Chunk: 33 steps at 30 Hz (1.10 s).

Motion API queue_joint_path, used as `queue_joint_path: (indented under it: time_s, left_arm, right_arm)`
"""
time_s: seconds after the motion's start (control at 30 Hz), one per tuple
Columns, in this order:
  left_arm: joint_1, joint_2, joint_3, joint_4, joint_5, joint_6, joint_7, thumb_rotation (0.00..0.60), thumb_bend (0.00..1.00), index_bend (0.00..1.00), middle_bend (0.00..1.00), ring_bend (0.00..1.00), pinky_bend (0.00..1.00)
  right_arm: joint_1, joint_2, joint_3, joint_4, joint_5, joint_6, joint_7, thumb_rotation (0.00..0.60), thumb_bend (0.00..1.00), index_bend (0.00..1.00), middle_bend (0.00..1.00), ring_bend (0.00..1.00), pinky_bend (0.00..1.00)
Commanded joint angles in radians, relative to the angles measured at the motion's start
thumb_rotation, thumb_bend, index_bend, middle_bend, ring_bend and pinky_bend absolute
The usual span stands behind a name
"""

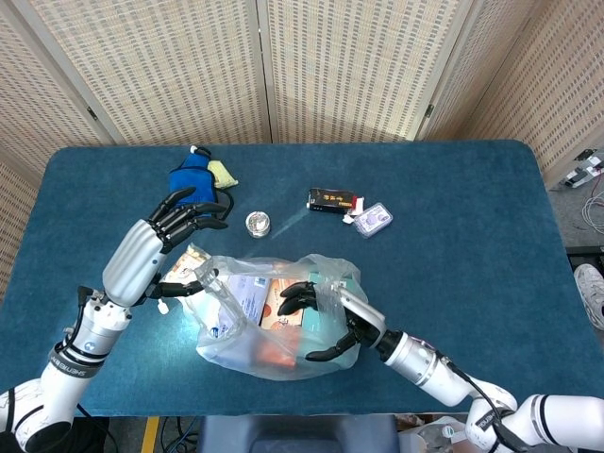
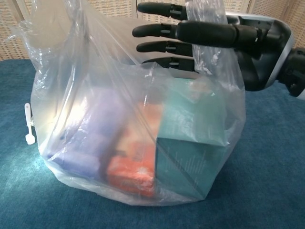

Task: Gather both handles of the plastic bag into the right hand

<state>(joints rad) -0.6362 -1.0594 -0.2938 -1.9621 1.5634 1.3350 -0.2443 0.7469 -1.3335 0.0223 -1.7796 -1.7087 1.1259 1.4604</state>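
Observation:
A clear plastic bag (image 1: 247, 342) (image 2: 119, 95) stands near the table's front edge with a teal box (image 2: 190, 152), an orange pack (image 2: 133, 176) and a purple pack (image 2: 95, 133) inside. My left hand (image 1: 151, 250) hovers over its left side, fingers spread forward. Its thumb is against the left handle (image 1: 212, 283), which rises out of the top of the chest view (image 2: 78, 19). My right hand (image 1: 326, 311) (image 2: 224, 38) reaches in from the right with straight, parted fingers. They pass through the right handle (image 2: 205, 19), which drapes over them.
Behind the bag lie a blue pouch (image 1: 192, 179), a yellow item (image 1: 223, 172), a small round tin (image 1: 258, 224), a black box (image 1: 330, 199) and a clear case (image 1: 373, 219). A white clip (image 2: 29, 125) lies left of the bag. A folding screen stands behind the table.

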Motion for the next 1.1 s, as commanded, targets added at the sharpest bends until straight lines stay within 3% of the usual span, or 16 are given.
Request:
queue_joint_path:
  time_s: [0.03,0.27,0.47,0.53,0.6,0.77,0.9,1.1]
  left_arm:
    - [0.002,0.002,0.0,-0.001,-0.001,0.001,0.003,0.6,0.26,0.29,0.21,0.23,0.07]
    - [0.007,0.008,-0.003,0.004,-0.012,0.002,0.0,0.6,0.26,0.29,0.21,0.23,0.07]
    - [0.009,0.025,-0.011,-0.002,-0.013,0.004,0.007,0.6,0.26,0.29,0.21,0.23,0.07]
    - [0.008,0.029,-0.017,-0.007,-0.018,0.005,0.009,0.6,0.26,0.29,0.21,0.23,0.07]
    - [0.006,0.033,-0.021,-0.014,-0.021,0.004,0.013,0.6,0.26,0.29,0.21,0.23,0.07]
    - [0.005,0.047,-0.029,-0.042,-0.026,0.001,0.031,0.6,0.26,0.28,0.21,0.22,0.07]
    - [0.006,0.059,-0.032,-0.073,-0.033,-0.005,0.049,0.6,0.26,0.27,0.21,0.21,0.07]
    - [0.002,0.076,-0.038,-0.112,-0.047,-0.02,0.073,0.6,0.26,0.25,0.21,0.2,0.07]
  right_arm:
    - [0.038,0.001,-0.02,0.053,-0.054,0.011,0.17,0.6,0.05,0.33,0.4,0.29,0.32]
    - [0.023,0.039,-0.059,0.069,-0.088,0.09,0.261,0.6,0.12,0.58,0.6,0.51,0.48]
    - [-0.015,0.081,-0.087,0.074,-0.118,0.172,0.197,0.6,0.12,0.59,0.61,0.52,0.5]
    - [-0.021,0.087,-0.09,0.077,-0.131,0.184,0.13,0.6,0.12,0.58,0.57,0.51,0.49]
    - [-0.017,0.087,-0.091,0.083,-0.16,0.188,0.05,0.6,0.12,0.54,0.49,0.45,0.46]
    - [0.007,0.079,-0.093,0.094,-0.23,0.197,-0.064,0.6,0.09,0.23,0.22,0.17,0.23]
    - [0.029,0.066,-0.094,0.093,-0.248,0.2,-0.083,0.6,0.06,0.1,0.13,0.09,0.17]
    - [0.053,0.05,-0.091,0.088,-0.241,0.202,-0.095,0.6,0.04,0.02,0.08,0.04,0.12]
